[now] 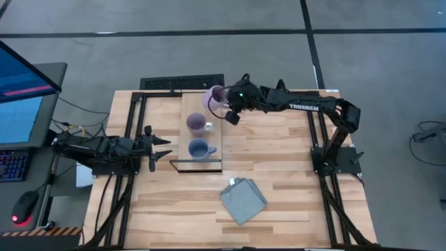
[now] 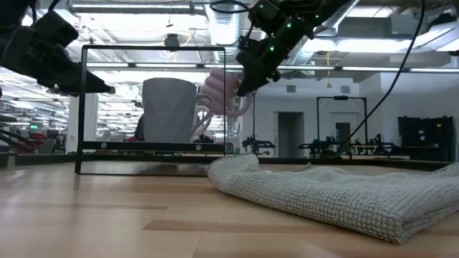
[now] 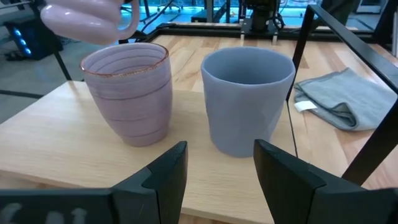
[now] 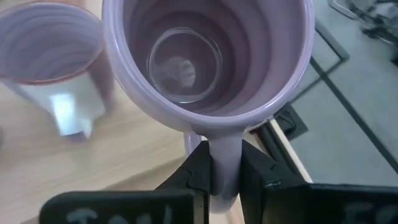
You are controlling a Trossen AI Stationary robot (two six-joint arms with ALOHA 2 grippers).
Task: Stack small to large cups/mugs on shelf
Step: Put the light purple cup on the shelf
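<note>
Shelf (image 1: 184, 117): I see two mugs standing, lilac mug (image 1: 196, 125), blue mug (image 1: 199, 148).
Right gripper (image 4: 222, 177): clamps raised lilac mug's (image 4: 205, 56) handle, at shelf's 12 o'clock.
Left gripper (image 3: 216, 177): fingers apart, at shelf's 9 o'clock.

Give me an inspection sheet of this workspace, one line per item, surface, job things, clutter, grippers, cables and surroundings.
Surface: light butcher-block wooden tabletop inside a black frame.
Job's things: long narrow light-wood shelf board; on it stand a lilac ceramic mug and a dusty blue ceramic mug, side by side, upright. A second lilac handled mug is held in the air over the board's far end.
Clutter: folded grey-blue cloth on the table, apart from the shelf.
Grippers: right gripper, jaws clamped on the held mug's handle; left gripper, jaws open, facing the two standing mugs.
Cables: loose cables by the left arm's base.
Surroundings: monitor, keyboard and mouse left of the table; grey floor.
</note>
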